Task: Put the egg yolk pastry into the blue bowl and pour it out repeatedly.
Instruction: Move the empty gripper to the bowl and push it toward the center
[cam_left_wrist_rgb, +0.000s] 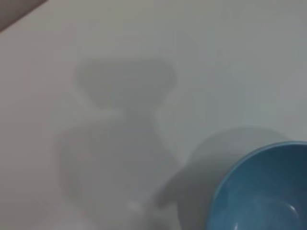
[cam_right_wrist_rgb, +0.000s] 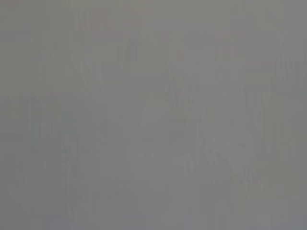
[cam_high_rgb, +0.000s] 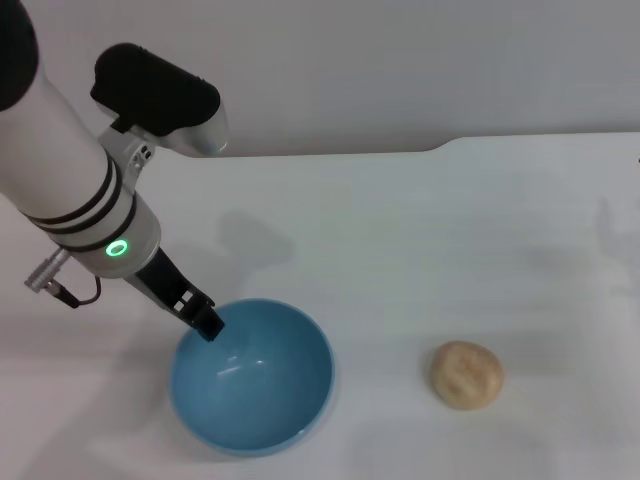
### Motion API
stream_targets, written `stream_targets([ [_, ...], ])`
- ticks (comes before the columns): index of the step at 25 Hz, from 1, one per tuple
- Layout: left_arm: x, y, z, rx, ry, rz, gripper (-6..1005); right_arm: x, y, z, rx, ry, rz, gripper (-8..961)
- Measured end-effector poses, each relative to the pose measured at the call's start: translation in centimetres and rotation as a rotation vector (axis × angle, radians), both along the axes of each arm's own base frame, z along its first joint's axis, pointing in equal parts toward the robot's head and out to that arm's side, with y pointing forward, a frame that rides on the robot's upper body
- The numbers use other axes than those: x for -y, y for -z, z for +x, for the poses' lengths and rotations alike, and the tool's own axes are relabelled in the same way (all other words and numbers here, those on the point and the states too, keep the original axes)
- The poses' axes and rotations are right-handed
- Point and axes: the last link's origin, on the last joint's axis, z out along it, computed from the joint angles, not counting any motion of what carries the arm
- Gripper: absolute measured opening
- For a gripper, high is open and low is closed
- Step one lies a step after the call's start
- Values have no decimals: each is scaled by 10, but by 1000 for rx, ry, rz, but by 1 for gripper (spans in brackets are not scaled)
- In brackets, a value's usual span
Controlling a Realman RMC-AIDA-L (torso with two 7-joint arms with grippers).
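Nearest of all sits the blue bowl [cam_high_rgb: 252, 375], upright and empty on the white table [cam_high_rgb: 420, 240]. At its rim on the robot's left, the left claw [cam_high_rgb: 203, 322] is at the edge, though I cannot tell whether its dark fingers touch or pinch the wall. Well off to the claw's right, apart from the bowl, lies the egg yolk pastry [cam_high_rgb: 466, 374]. From the left wrist, only the bowl [cam_left_wrist_rgb: 261, 189] and shadow show.

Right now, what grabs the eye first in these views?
The blue bowl sits empty near the table's front, with the left claw at its far left rim. The egg yolk pastry lies alone on the white table to the bowl's right.
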Motion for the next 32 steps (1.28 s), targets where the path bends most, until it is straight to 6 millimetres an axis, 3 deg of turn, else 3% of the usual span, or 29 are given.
stream_targets([
  [10, -5, 12, -15, -37, -61, -37, 647, 2, 0, 2, -2, 7, 3, 504],
  [17, -7, 26, -36, -51, -126, -43, 631, 1, 0, 1, -1, 4, 1, 503],
  [32, -2, 40, -40, -28, -142, -78, 554, 1, 1, 1, -2, 3, -2, 504],
])
